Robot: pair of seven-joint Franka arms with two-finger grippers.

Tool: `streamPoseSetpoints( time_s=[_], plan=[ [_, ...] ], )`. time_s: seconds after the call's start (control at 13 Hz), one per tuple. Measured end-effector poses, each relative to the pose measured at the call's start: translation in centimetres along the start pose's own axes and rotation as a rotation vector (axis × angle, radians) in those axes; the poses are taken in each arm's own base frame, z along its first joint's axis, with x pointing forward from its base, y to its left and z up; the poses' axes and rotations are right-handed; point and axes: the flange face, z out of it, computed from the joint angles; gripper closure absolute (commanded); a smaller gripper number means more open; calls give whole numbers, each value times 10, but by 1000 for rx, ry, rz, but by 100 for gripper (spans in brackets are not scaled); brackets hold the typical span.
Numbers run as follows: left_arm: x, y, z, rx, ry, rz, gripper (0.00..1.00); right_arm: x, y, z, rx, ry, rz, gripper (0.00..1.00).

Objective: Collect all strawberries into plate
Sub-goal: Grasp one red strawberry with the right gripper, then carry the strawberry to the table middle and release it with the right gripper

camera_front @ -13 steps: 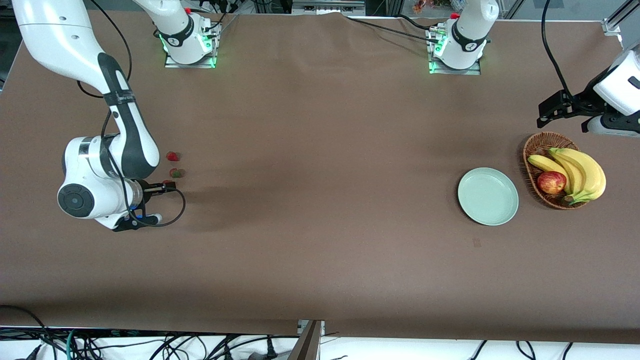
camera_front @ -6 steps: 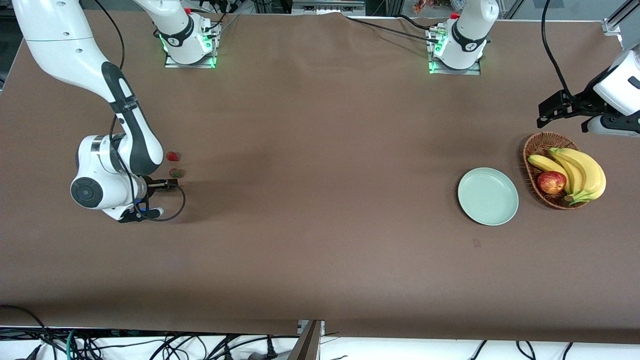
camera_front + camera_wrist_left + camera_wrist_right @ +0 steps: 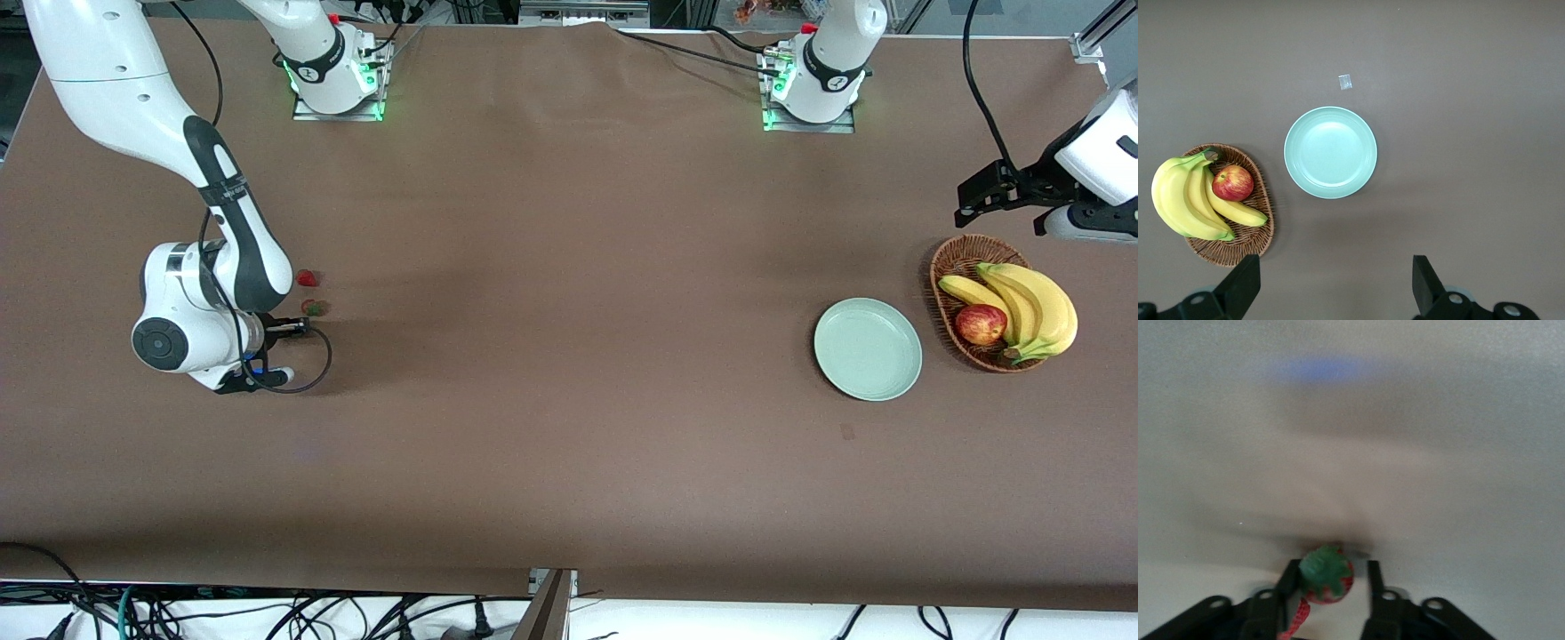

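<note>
While the left arm waits with its left gripper (image 3: pixel 1331 293) spread wide and empty above the pale green plate (image 3: pixel 868 348), the right arm works at its own end of the table. The right gripper (image 3: pixel 298 329) hangs low, and its wrist view shows one strawberry (image 3: pixel 1327 574), green cap turned toward the camera, sitting between the two dark fingers (image 3: pixel 1286 583). The fingers sit on either side of the berry and are closing, but are not yet pinching it. Two more strawberries lie on the brown table (image 3: pixel 569 400) just beside that gripper, a little farther from the front camera: one (image 3: pixel 314 308) close by it, another (image 3: pixel 307 278) farther off again. The plate holds nothing and lies well apart from the berries, toward the left arm's end, beside a wicker basket (image 3: pixel 947 267) of bananas (image 3: pixel 1036 307) and an apple (image 3: pixel 981 324). Judging from this, the carry runs about half the table's length toward the left arm's end, though the right arm alone is near the fruit.
</note>
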Motion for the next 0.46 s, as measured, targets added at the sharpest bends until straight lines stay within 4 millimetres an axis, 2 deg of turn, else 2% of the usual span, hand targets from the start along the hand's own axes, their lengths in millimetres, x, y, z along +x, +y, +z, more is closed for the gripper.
streamPoseSetpoints(
  time_s=[0.31, 0.38, 0.46],
  plan=[
    [0, 0, 0, 0, 0, 0, 0, 4, -3, -8, -1, 23, -5, 81],
    [0, 0, 0, 0, 0, 0, 0, 9, -12, -18, 2, 45, -19, 81],
    [0, 0, 0, 0, 0, 0, 0, 15, -31, -32, 9, 73, -41, 80]
  ],
)
